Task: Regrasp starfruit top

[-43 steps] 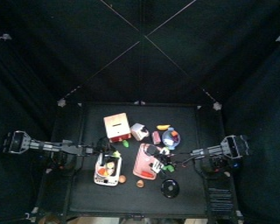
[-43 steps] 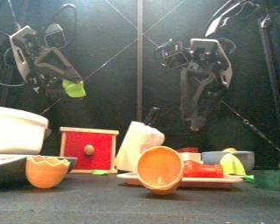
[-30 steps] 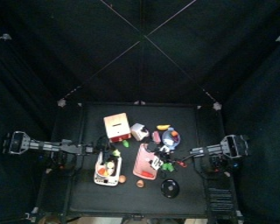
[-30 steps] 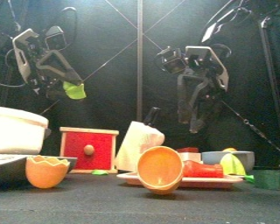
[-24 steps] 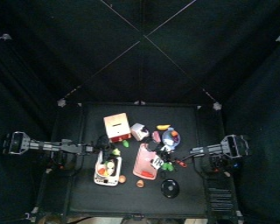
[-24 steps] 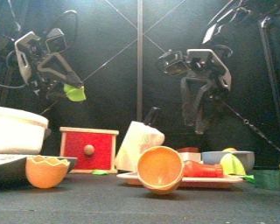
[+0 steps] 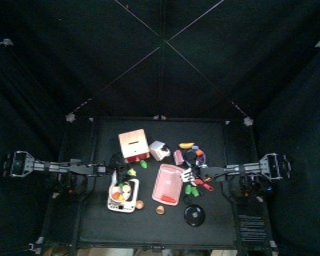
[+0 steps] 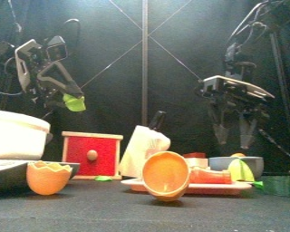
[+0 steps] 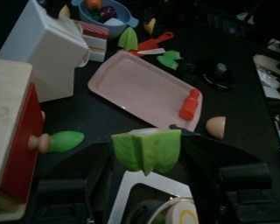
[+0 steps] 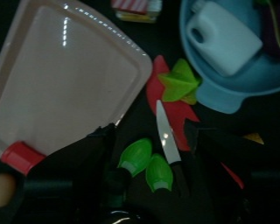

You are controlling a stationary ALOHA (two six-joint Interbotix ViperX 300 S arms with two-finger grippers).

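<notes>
My left gripper (image 9: 146, 162) is shut on a green starfruit piece (image 9: 146, 149) and holds it in the air above the table's left side. In the front view the piece (image 8: 75, 102) hangs at the left gripper's tip. My right gripper (image 8: 238, 136) hangs open and empty above the table's right side, over a green star-shaped piece (image 10: 178, 85) and a small knife (image 10: 166, 140) that lie beside the pink tray (image 10: 60, 79). In the top view the left gripper (image 7: 117, 180) and the right gripper (image 7: 198, 181) stand either side of the tray (image 7: 167, 183).
A red and wood box (image 8: 91, 154), a white carton (image 8: 145, 149) and a white bowl (image 8: 14, 134) stand at the left. An orange shell (image 8: 167, 175) lies in front of the tray. A blue bowl (image 10: 241, 52) and a black lid (image 7: 194, 213) are at the right.
My right gripper has moved to the right and lower, away from the table's middle. My left gripper still holds the green piece and has stayed at about the same height.
</notes>
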